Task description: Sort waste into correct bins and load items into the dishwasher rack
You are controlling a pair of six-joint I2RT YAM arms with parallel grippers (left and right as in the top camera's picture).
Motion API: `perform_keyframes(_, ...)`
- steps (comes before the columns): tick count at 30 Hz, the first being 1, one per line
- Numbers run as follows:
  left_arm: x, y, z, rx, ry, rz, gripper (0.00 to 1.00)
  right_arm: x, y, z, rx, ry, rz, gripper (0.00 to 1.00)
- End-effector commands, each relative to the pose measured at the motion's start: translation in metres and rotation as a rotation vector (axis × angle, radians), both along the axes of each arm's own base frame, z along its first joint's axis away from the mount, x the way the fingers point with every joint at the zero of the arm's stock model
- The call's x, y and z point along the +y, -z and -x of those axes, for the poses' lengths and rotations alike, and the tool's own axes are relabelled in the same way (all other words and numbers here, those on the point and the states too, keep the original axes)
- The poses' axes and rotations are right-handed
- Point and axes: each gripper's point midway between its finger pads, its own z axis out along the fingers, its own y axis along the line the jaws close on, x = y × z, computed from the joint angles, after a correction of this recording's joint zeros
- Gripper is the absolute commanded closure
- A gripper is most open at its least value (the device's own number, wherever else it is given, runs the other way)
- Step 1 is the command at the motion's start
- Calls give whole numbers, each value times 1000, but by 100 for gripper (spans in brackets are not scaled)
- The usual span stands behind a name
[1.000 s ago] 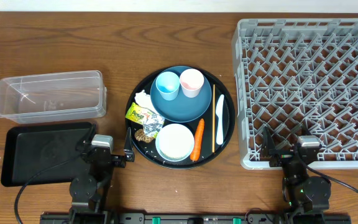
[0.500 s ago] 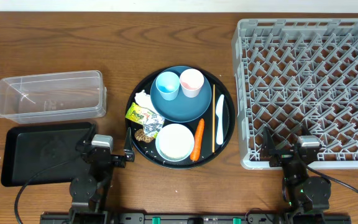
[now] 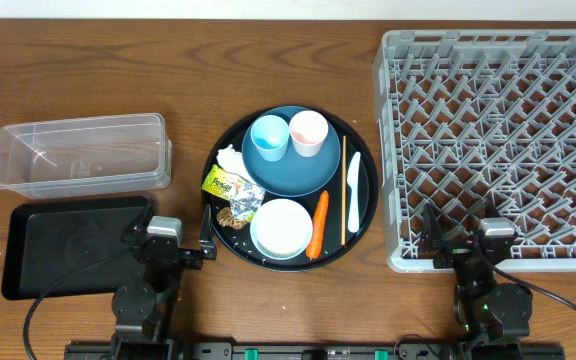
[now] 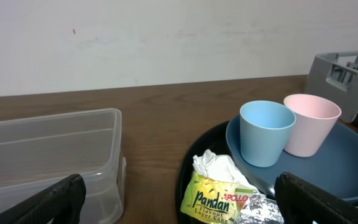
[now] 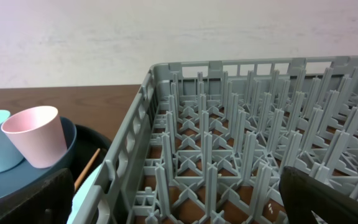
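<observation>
Wide open on left gripper (image 3: 168,240) and right gripper (image 3: 493,240), gripping nothing. Just ahead and right of the left one: snack wrapper (image 4: 219,199), tissue (image 4: 213,165), light-blue cup (image 4: 266,132) and pink cup (image 4: 311,123) on dark-blue plate (image 4: 347,168); clear tub (image 4: 48,155) ahead-left. Straight ahead of the right one: dishwasher rack (image 5: 241,143).

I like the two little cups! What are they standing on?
The light-blue cup and pale-pink cup stand on the dark-blue plate, which lies on the round black tray. The plate's surface right under them is covered.
</observation>
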Motion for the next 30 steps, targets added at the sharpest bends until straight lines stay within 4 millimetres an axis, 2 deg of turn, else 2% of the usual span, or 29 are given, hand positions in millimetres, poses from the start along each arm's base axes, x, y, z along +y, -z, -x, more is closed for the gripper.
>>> perform_keyframes(1,-2,16,1,62,7,54,2,-6,2,0,6,24,13,1)
perform_keyframes(6,-12,-4,2,27,54,206,2,-6,2,0,6,24,14,1)
perform_keyframes(9,-14,-27,6,6,66,329,2,-6,2,0,6,24,14,1)
perform_keyframes(12,-14,-54,10,-32,73,375,2,-6,2,0,6,24,14,1)
perform_keyframes(16,-14,-99,19,-81,84,378,2,-6,2,0,6,24,13,1)
perform_keyframes(20,-14,-161,28,-158,104,379,2,-6,2,0,6,24,13,1)
perform_keyframes(23,-17,-192,26,-141,117,378,2,-6,2,0,6,24,14,1)
perform_keyframes(26,-28,-205,15,-11,157,377,2,-6,2,0,6,24,13,1)
perform_keyframes(28,-36,-204,5,108,180,382,2,-6,2,0,6,24,14,1)
perform_keyframes(30,-39,-194,-5,263,165,389,2,-6,2,0,6,24,13,1)
